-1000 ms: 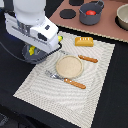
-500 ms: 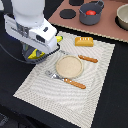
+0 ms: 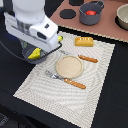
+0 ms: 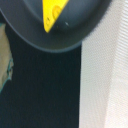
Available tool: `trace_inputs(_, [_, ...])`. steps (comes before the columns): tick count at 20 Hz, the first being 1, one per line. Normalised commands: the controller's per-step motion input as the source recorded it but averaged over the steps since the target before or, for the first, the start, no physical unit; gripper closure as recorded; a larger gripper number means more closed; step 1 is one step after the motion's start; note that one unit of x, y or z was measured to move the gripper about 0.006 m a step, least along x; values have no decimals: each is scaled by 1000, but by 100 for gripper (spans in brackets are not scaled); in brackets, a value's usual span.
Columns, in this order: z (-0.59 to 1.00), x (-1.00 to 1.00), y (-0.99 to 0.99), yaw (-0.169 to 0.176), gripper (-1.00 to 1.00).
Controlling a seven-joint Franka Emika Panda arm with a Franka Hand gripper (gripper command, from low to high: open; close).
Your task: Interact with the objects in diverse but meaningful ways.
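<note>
— Where's the arm [image 3: 32,25] right now? I can only see its white bulk at the upper left of the frame.

— Hanging over a dark bowl [image 3: 31,54] at the mat's [image 3: 45,92] left edge. The cheese wedge [image 4: 53,12] lies inside it; the wrist view shows that plainly.

— And the pincer?

— Under the housing. It's apart, not pinched.

— So which step is this?

— My guess: working the bowl's contents. Next move calls for a lift away from the wedge.

— Anything else?

— Moving right: the plate [image 3: 68,66] between fork [image 3: 65,80] and knife [image 3: 86,58], the bread loaf [image 3: 84,41] above, and the tomato [image 3: 90,12] in the grey pot [image 3: 90,19] at upper right.
</note>
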Motion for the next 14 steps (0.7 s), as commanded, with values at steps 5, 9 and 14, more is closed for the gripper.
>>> trace_inputs(5, [-99, -539, 37, -120, -100])
trace_inputs(9, [-132, -482, 84, -140, -100])
trace_inputs(14, [-188, -344, 55, -187, -100])
